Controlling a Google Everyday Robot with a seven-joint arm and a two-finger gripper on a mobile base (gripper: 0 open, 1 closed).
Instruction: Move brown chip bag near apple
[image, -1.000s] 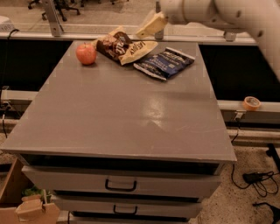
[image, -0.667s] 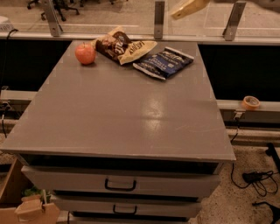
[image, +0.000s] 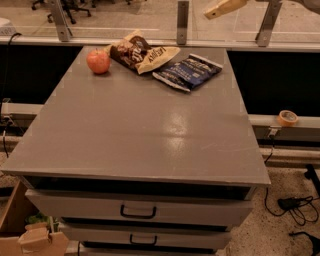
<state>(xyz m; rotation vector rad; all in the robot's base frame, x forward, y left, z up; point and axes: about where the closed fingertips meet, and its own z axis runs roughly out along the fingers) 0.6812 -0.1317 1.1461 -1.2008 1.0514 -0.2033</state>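
Scanning from the left, you meet a brown cardboard box (image: 15, 227) on the floor beside the flat grey cabinet top (image: 150, 135), which sits over grey drawers with dark handles (image: 137, 212). At the back left of that top stands the small round red-orange apple (image: 98, 61), upright. Just to its right lies the large crinkly brown chip bag (image: 140, 54), dark brown in the middle with cream-yellow ends, flat on the surface near the back edge. Its left end comes right up beside the apple, and contact between them cannot be made out. Next to the right, just beside the brown bag's cream end, lies a smaller dark blue snack bag (image: 187, 72), angled across the surface. Further right and higher, the cream-coloured gripper (image: 221, 8) hangs at the top edge of the view, beyond the table's back edge and well apart from both bags. You cannot tell whether it is parted or closed. A tan tape roll (image: 287, 118) rests on the ledge at far right.
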